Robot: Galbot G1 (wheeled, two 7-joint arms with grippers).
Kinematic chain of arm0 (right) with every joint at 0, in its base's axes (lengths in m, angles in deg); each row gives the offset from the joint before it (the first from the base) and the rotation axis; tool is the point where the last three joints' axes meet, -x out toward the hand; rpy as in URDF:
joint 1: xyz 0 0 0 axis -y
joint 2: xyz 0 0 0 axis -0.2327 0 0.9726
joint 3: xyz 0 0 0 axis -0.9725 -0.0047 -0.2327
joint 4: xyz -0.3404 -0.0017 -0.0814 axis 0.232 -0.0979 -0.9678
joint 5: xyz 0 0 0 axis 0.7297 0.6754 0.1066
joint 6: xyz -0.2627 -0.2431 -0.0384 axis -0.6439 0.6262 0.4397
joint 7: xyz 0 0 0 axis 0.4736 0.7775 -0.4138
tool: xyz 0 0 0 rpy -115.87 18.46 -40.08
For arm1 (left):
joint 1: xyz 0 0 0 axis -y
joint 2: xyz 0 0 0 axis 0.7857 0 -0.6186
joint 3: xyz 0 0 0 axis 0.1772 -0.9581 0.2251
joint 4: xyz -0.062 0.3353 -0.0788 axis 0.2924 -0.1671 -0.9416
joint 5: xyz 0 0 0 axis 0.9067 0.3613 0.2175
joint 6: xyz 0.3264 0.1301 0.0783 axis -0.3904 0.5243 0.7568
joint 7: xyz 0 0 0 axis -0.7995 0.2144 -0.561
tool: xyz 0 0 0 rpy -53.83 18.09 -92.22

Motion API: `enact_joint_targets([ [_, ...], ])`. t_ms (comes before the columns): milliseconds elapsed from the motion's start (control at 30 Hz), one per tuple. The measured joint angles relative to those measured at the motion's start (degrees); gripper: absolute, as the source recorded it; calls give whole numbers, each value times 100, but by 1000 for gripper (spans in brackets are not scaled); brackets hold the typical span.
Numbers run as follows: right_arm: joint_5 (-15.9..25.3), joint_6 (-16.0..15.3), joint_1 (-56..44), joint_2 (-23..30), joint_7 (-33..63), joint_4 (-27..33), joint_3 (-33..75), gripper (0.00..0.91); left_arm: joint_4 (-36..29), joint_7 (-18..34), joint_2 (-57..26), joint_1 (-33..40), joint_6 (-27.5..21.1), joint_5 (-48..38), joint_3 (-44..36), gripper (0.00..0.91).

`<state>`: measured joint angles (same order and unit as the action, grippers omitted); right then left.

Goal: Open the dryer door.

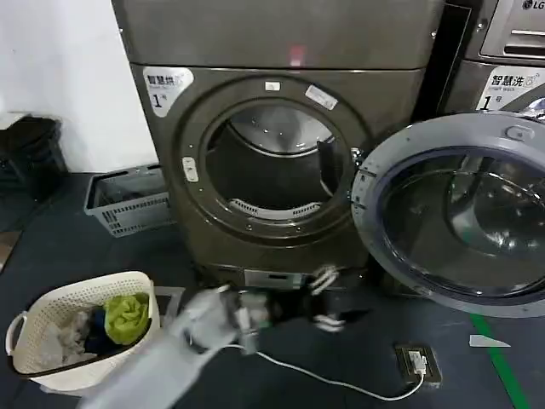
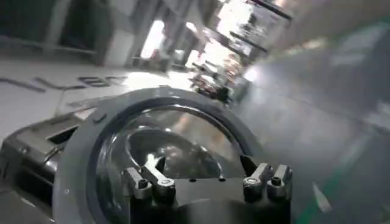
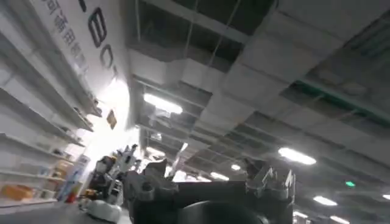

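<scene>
The bronze-grey dryer [image 1: 170,162] stands in the middle of the head view with its round opening [image 1: 272,166] uncovered and the drum visible inside. The dryer door [image 1: 464,217] is swung wide to the right, grey inner face and dark glass turned toward me. My left arm reaches low across the front of the machine, and its left gripper [image 1: 336,300] hangs below the opening, near the door's lower left edge. In the left wrist view that left gripper [image 2: 204,167] is open and empty, facing the door [image 2: 164,140]. The right gripper [image 3: 204,167] points up at the ceiling, open and empty.
A white laundry basket [image 1: 85,328] with clothes sits on the floor at front left, a grey crate [image 1: 128,200] beside the dryer. The LG machine [image 1: 511,60] stands behind the open door. A white cable runs to a floor socket [image 1: 417,362]; green tape [image 1: 502,366] marks the floor.
</scene>
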<state>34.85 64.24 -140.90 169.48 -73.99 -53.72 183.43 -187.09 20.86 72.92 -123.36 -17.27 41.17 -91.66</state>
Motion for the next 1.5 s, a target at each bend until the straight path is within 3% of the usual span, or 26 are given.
enact_joint_targets([
  [167,27,19,93,-171,-23,166,-184,907,-335,116,-1172,-498,678,750,685,907],
  [300,32,54,224,-206,-25,321,-389,907,-159,840,-1936,-925,1400,2107,1254,907],
  [433,38,137,270,-254,-51,443,-537,907,182,1657,-2693,-1240,1427,3628,1701,907],
  [567,36,142,299,-378,-74,582,-633,907,438,2055,-3314,-1460,1430,5030,2033,907],
  [800,33,145,350,-517,-108,706,-723,907,960,2001,-3956,-1686,1429,7725,2195,907],
  [967,57,206,434,-530,-136,740,-817,907,1143,1740,-4155,-1604,1424,8255,2200,907],
  [1133,135,352,485,-563,-140,795,-860,907,1137,1748,-4196,-1579,1422,8357,2206,907],
  [1500,136,362,480,-510,-154,833,-840,907,1323,1752,-4257,-1617,1417,8325,2227,907],
])
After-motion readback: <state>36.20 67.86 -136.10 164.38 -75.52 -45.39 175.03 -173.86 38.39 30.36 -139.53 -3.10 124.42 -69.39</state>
